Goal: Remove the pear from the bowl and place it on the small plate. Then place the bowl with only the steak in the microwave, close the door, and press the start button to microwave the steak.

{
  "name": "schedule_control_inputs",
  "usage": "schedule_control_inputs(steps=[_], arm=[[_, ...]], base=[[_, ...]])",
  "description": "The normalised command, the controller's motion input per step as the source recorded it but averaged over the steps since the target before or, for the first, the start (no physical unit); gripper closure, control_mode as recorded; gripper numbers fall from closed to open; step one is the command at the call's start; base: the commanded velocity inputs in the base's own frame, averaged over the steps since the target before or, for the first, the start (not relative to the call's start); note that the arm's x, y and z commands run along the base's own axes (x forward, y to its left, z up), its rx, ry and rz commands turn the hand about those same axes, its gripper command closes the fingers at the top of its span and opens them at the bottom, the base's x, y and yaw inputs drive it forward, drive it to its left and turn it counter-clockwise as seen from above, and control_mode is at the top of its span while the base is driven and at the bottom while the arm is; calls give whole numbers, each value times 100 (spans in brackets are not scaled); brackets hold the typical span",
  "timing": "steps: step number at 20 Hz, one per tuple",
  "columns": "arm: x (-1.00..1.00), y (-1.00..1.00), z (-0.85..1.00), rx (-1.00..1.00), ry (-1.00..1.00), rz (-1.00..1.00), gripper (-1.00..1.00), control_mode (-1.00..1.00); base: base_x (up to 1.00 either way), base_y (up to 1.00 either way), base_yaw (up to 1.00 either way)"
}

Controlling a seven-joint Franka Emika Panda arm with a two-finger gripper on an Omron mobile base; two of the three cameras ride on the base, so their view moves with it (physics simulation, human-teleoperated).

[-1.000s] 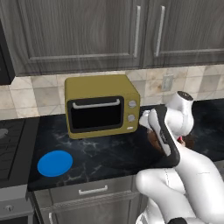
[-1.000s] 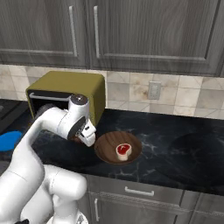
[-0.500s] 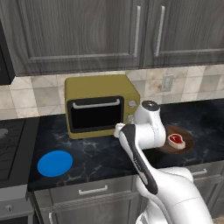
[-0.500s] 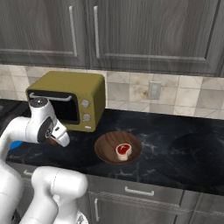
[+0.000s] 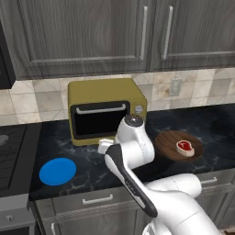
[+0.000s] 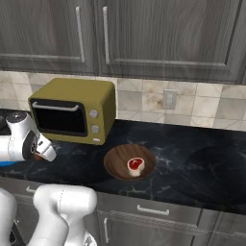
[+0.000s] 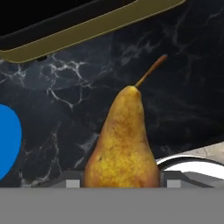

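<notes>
Pear (image 7: 122, 144) is out of the bowl (image 6: 129, 162) and we have it clamped between the fingers, stem pointing away from the hand, carried above the dark worktop (image 5: 211, 124) in front of the yellow oven (image 5: 106, 109). In the hand view the blue plate (image 7: 8, 141) sits off at the left edge, so we judge we're mid-transfer, near the plate but not over it yet. From the left base view the plate (image 5: 57, 171) is bare, at the left end of the worktop next to the stove (image 5: 13, 151).

Bowl holds just the steak (image 6: 136, 165) now, sitting on the worktop to the right of the oven, well apart from the plate.

Done: pear lifted clear. Left: set pear on plate, release, go back for the bowl, load it into the microwave, shut the door, press start. Roughly the first leg of the job, most of it ahead of us.
</notes>
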Motion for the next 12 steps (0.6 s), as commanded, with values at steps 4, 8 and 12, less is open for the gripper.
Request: schedule_control_inputs(steps=[4, 8, 12], arm=[[0, 96, 0, -1, 6, 23, 100, -100], [-3, 85, 0, -4, 0, 18, 100, -100], [0, 84, -8, -8, 0, 14, 100, -100]], base=[[0, 0, 0], [0, 0, 0], [0, 0, 0]])
